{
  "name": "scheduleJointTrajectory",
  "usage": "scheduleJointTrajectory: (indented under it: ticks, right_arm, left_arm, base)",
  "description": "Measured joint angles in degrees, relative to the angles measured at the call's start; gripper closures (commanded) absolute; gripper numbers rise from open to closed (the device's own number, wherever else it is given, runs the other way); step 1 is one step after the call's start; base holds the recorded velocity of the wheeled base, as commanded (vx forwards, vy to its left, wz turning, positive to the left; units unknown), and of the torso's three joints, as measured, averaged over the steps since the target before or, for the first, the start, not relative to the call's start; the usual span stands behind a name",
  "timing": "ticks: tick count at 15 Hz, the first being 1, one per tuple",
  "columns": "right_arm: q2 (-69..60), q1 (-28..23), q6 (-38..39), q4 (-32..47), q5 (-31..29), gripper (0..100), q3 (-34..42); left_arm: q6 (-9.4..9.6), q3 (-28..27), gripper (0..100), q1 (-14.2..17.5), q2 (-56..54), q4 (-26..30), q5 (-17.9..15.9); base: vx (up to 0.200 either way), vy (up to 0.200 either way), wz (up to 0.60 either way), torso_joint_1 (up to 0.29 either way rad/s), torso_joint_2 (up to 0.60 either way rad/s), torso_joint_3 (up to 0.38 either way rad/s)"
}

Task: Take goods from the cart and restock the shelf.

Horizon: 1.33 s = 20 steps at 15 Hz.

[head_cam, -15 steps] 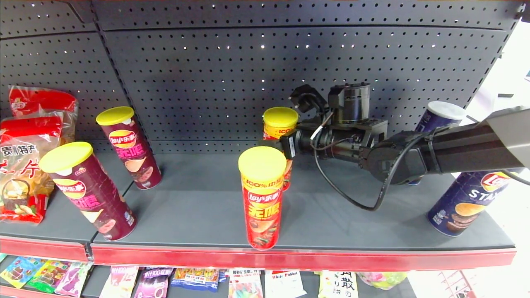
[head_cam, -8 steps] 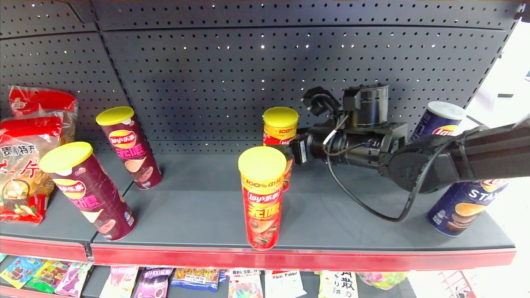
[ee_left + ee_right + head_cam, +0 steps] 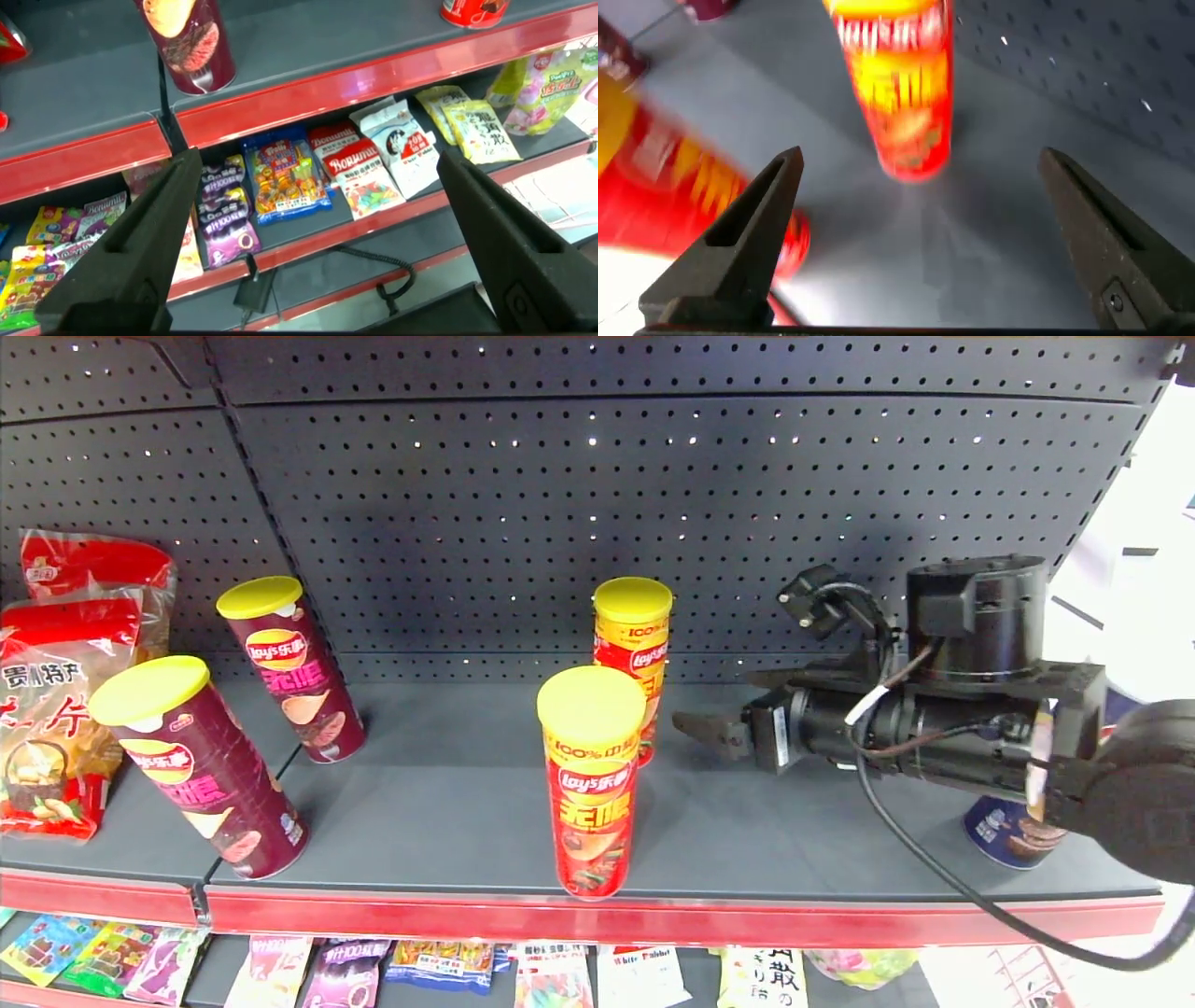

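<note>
Right tool [image 3: 920, 157] spread wide, empty, low over the shelf [image 3: 448, 803]; rear red chip can [image 3: 633, 653] upright just beyond its tips, untouched.

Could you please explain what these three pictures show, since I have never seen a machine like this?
This is a robot with two arms, each ending in a two-fingered gripper. The wide picture comes from a camera on its head, facing a shop shelf. On it stand a front red can and a rear red can, two maroon cans and a blue can partly hidden by the arm; snack bags sit at its left end. The right gripper hangs open beside the rear red can, apart from it. The other pictures come from wrist cameras: the right one looks between its fingers at that can; the left gripper, also open, faces packets stocked below that shelf. Neither holds anything.
</note>
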Motion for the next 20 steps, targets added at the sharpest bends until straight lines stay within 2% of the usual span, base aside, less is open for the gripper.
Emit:
scheduleJointTrajectory:
  ticks: [4,6,9,12,15,17,20]
  right_arm:
    - [-13.0,0.28,-0.24,0.17,-1.65,0,13.4]
    - [-22.03,0.46,-0.61,0.41,-1.87,0,20.5]
    - [-38.52,0.11,-1.76,2.3,-3.25,0,31.12]
    - [-55.69,-2.86,-2.26,13.93,-8.96,0,35.69]
    - [-74.09,-8.37,-2.49,30.23,-13.15,0,35.86]
    - [-84.77,-12.76,-2.46,41.41,-15.64,0,35.47]
    - [-91.1,-16.24,-2.02,45.19,-20.16,0,35.12]
  left_arm:
    - [0.0,-0.61,0,-0.06,4.01,-1.94,0.09]
    - [0.0,-1.29,0,-0.09,9.79,-6.66,-0.33]
    - [0.0,-1.84,0,-0.15,21.81,-15.65,-4.45]
    - [0.0,-1.87,0,-0.17,33.55,-23.59,-7.42]
    - [-0.2,-3.33,0,-0.23,45.93,-31.35,-8.58]
    - [-0.44,-5.4,0,-0.34,53.48,-34.12,-9.4]
    - [-1.3,-9.92,0,-0.8,63.46,-35.46,-9.73]
  base:
    - [0.0,0.0,0.0,0.0,0.0,0.0]
    - [0.0,0.0,0.0,0.0,0.0,0.0]
    - [0.0,0.0,0.0,0.0,0.0,0.0]
    - [0.0,0.0,0.0,0.0,0.0,0.0]
    - [0.0,0.0,0.0,0.0,0.0,0.0]
    - [0.0,0.0,0.0,0.0,0.0,0.0]
    - [0.0,0.0,0.0,0.0,0.0,0.0]
